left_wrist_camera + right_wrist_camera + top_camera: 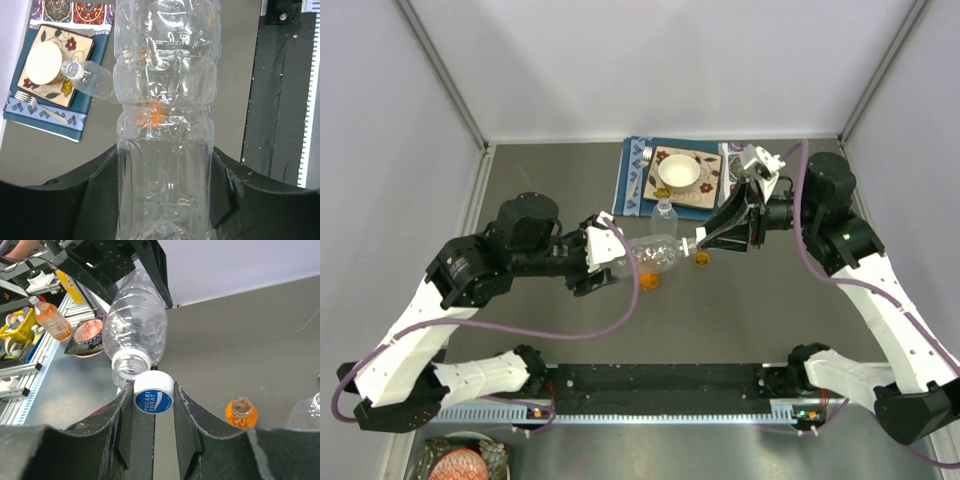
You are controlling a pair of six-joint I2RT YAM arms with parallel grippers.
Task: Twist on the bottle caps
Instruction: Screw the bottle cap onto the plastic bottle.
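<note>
While the left hand (603, 258) is gripping a clear bottle (655, 255), the right hand (153, 406) is pinching a cap (154, 396) at its mouth.

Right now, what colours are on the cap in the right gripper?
The cap is blue and white; right wrist view.

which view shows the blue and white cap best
The right wrist view: the blue and white cap sits pinched in the right gripper, printed top facing the camera, by the clear bottle's open mouth. The top view shows only a small white speck there; the left wrist view does not show it.
</note>
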